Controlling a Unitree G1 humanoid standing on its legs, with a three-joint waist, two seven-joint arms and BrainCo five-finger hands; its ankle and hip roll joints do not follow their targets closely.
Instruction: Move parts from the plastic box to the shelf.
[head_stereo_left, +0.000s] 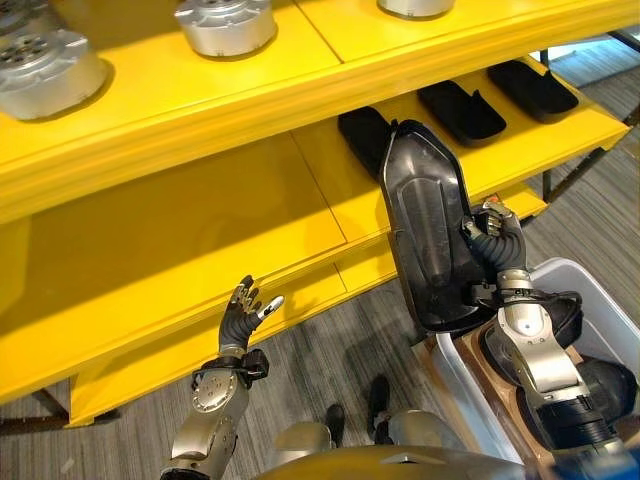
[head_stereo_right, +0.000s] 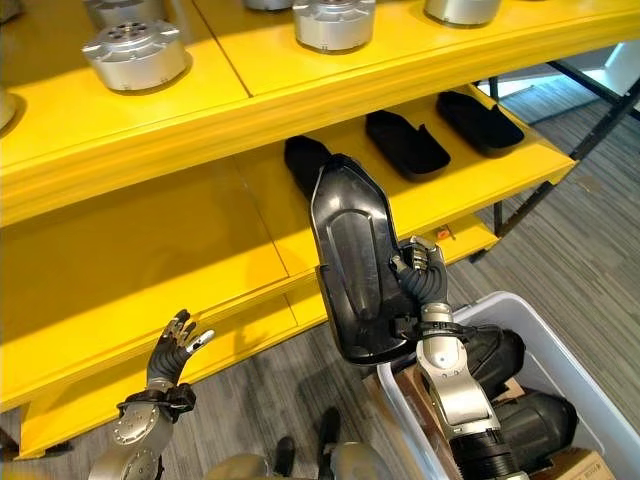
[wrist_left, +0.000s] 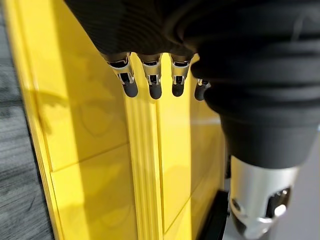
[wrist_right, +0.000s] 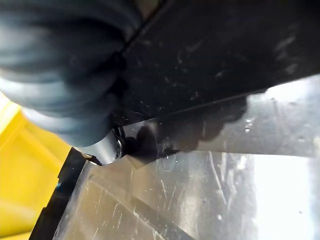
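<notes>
Right hand (head_stereo_right: 418, 268) around black part (head_stereo_right: 352, 260)

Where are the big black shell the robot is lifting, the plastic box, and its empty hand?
black shell (head_stereo_right: 350, 260), right eye view, on the middle of its hollow inner face.
plastic box (head_stereo_right: 530, 312), right eye view, on its pale far rim.
left hand (head_stereo_left: 240, 312), left eye view, on the palm below straight fingers.

Grey wood-grain floor (head_stereo_left: 600, 215) (plank-patterned) runs beneath, with cardboard (head_stereo_right: 575, 466) at one corner.
</notes>
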